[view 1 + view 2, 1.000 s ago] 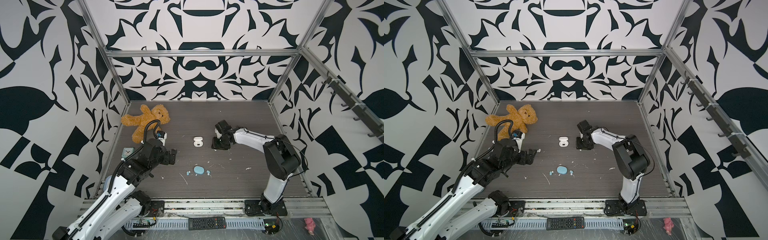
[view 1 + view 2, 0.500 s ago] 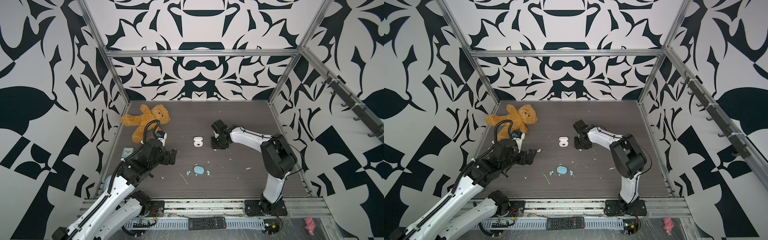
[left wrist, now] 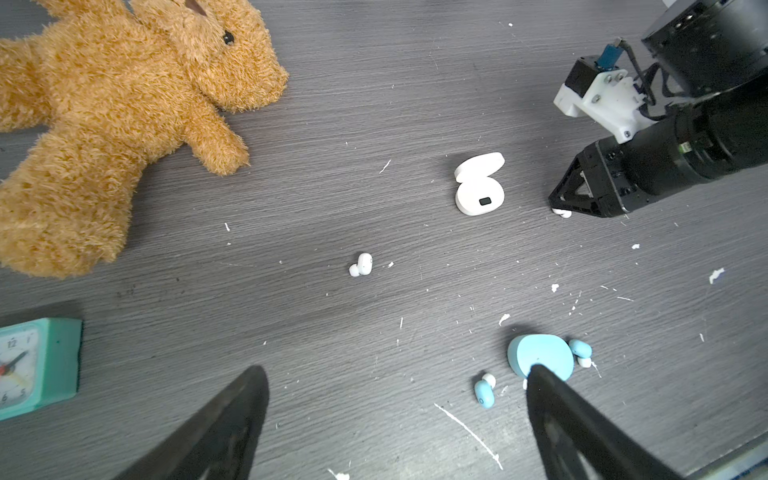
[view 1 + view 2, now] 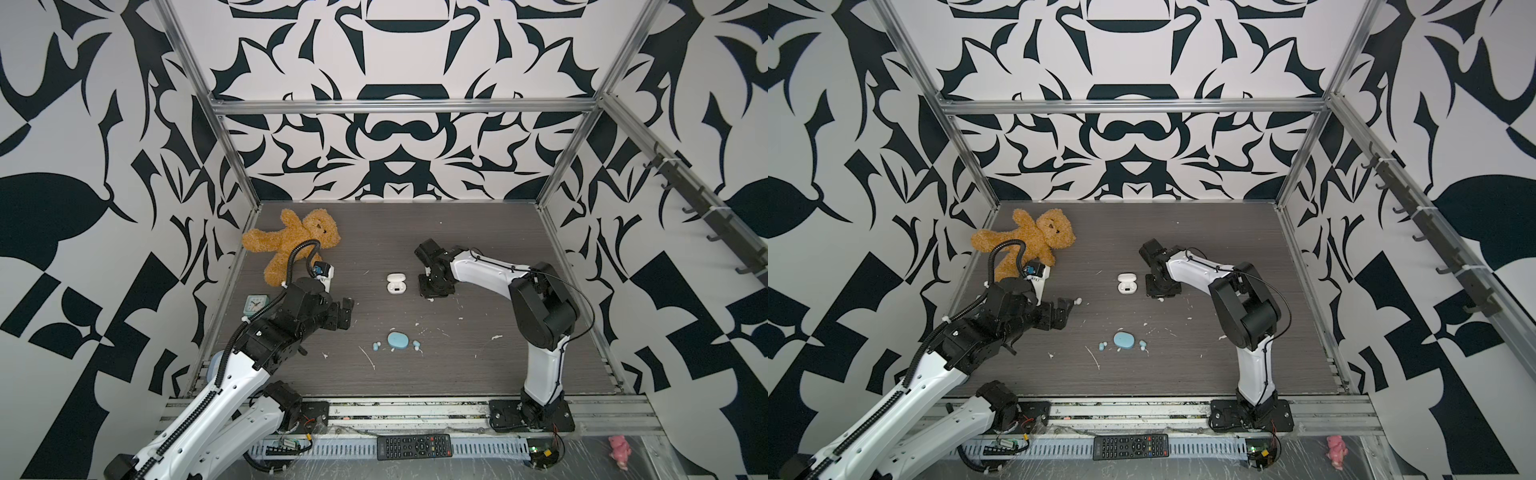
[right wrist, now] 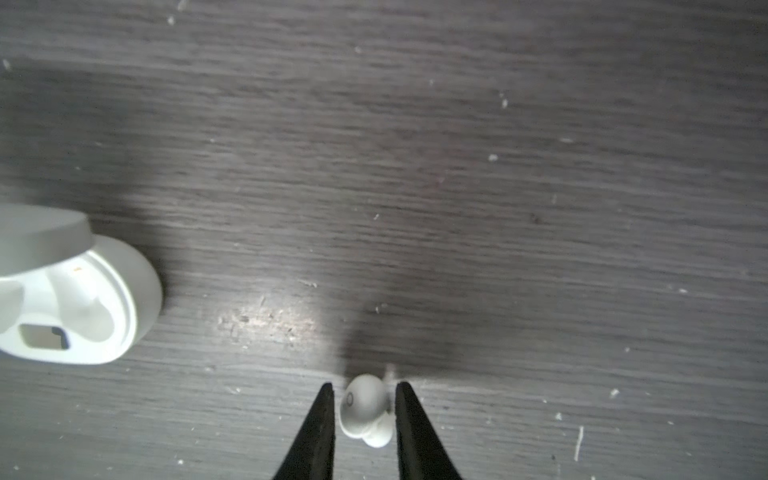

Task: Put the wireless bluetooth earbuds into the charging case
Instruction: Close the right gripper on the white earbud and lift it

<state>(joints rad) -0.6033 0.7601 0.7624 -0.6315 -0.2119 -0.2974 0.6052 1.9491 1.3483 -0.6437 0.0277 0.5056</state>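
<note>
Tabletop (image 4: 478,232) of dark grey woodgrain, flecked with white scuffs, seen from above. Your right gripper (image 5: 365,384) points down at the table just to the right of the white charging case (image 4: 395,284), whose lid stands open. Its two black fingers flank a white earbud (image 5: 365,409) lying on the table, with only slivers of space on either side. They do not clamp it yet. Your left gripper (image 3: 395,368) hovers toward the left side, jaws spread wide and holding nothing. A second white earbud (image 3: 362,264) lies loose on the table between that gripper and the white case. Nearer the front sits a closed light blue case (image 4: 398,340), with two light blue earbuds (image 4: 376,345) close beside it, one on each side. A brown teddy bear (image 4: 291,241) and a small green clock (image 4: 254,303) lie at the far left.
</note>
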